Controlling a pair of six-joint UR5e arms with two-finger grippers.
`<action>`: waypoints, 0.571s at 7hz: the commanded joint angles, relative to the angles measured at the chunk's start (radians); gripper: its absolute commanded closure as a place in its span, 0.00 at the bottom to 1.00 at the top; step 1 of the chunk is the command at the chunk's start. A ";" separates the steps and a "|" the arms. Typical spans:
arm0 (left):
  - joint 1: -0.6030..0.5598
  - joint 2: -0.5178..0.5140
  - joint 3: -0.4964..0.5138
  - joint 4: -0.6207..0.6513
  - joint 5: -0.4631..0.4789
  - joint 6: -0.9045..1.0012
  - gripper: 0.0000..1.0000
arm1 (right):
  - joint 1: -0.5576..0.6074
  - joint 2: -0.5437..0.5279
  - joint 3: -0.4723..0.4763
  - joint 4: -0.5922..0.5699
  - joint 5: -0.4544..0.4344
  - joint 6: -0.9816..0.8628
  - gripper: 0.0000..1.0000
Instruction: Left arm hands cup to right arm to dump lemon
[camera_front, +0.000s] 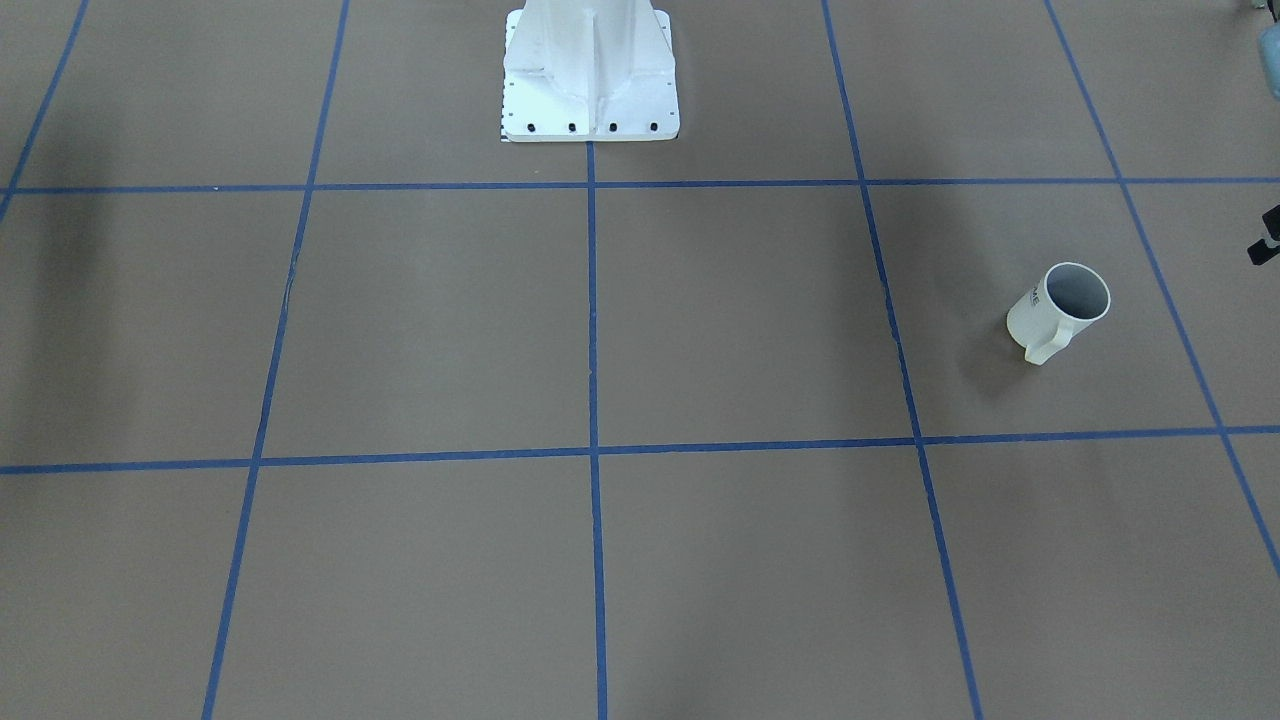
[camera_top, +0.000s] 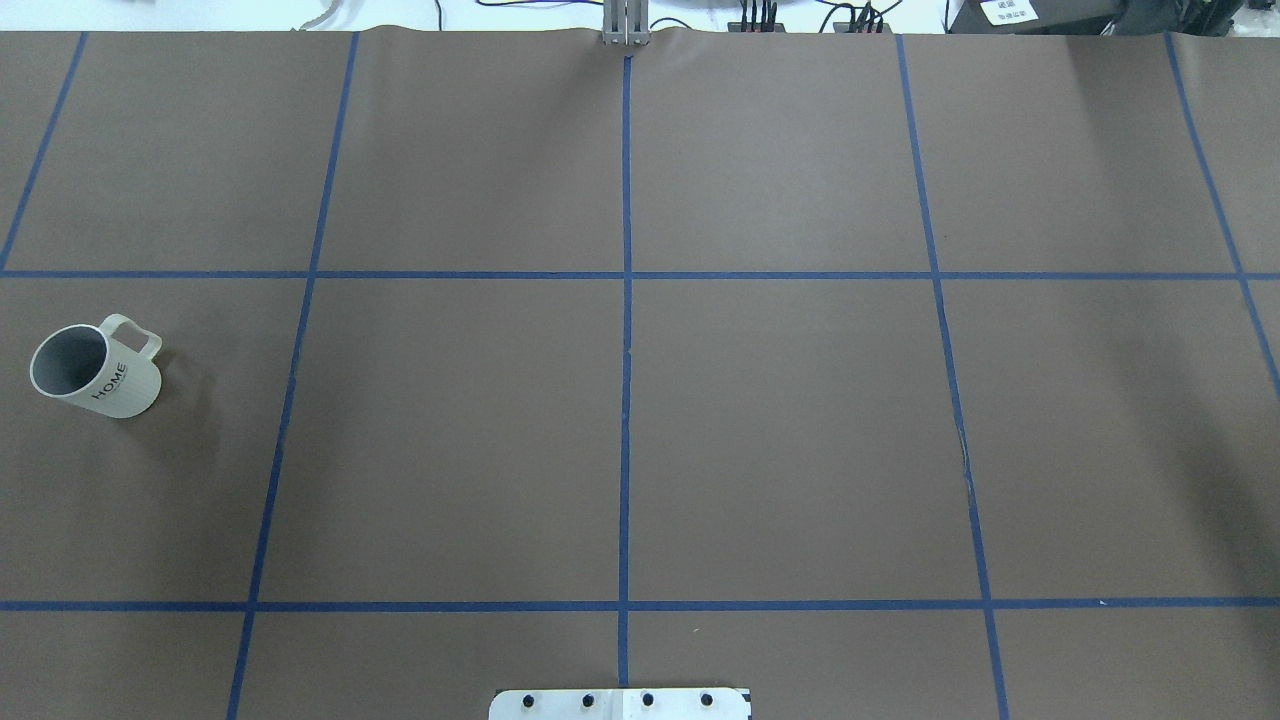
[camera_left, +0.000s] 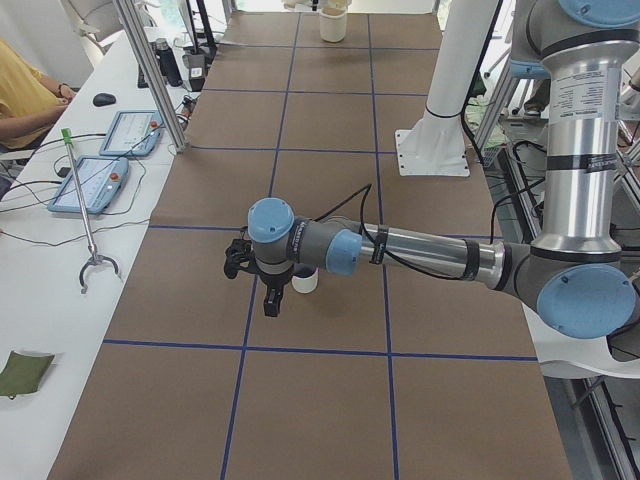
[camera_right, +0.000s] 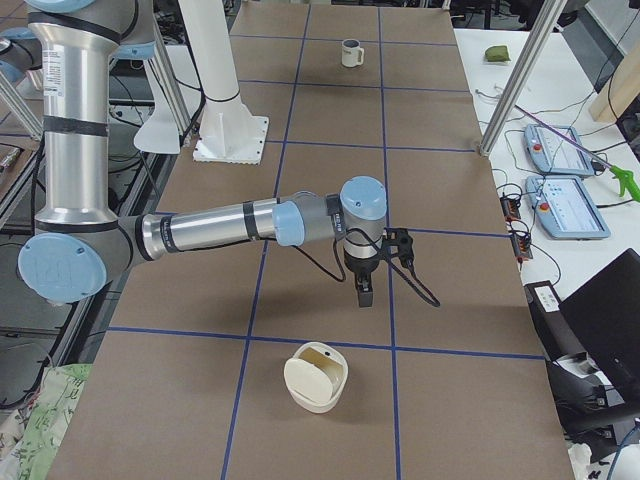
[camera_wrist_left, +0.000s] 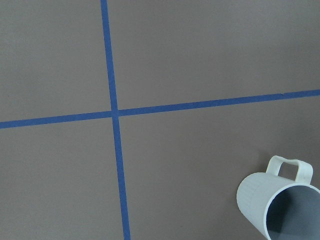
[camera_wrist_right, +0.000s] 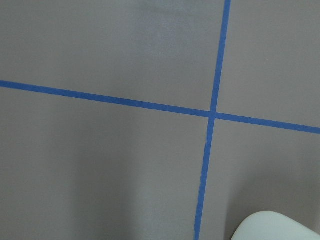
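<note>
The cup (camera_top: 95, 372), a cream-white mug with a grey inside and dark lettering, stands upright at the table's left end. It also shows in the front-facing view (camera_front: 1060, 312), the left wrist view (camera_wrist_left: 277, 200) and far away in the exterior right view (camera_right: 350, 52). The lemon is not visible; the part of the mug's inside that shows is plain grey. My left gripper (camera_left: 270, 303) hangs above the table just beside the cup (camera_left: 305, 282), apart from it. My right gripper (camera_right: 362, 292) points down over bare table at the other end. Both are open.
A cream round container (camera_right: 315, 378) sits near my right gripper; its rim shows in the right wrist view (camera_wrist_right: 275, 227) and it is far off in the exterior left view (camera_left: 333, 25). The white robot base (camera_front: 590, 75) stands mid-table. Operators' desks with pendants (camera_left: 100, 180) line the far side.
</note>
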 joint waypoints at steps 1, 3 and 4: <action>0.002 -0.002 0.006 0.001 0.001 0.000 0.00 | -0.008 0.036 0.006 -0.077 0.009 0.001 0.00; 0.003 0.001 -0.006 0.001 0.001 0.004 0.00 | 0.001 0.016 0.058 -0.087 0.010 0.001 0.00; 0.009 -0.011 0.006 0.001 0.028 0.009 0.00 | 0.006 0.011 0.067 -0.090 0.021 0.000 0.00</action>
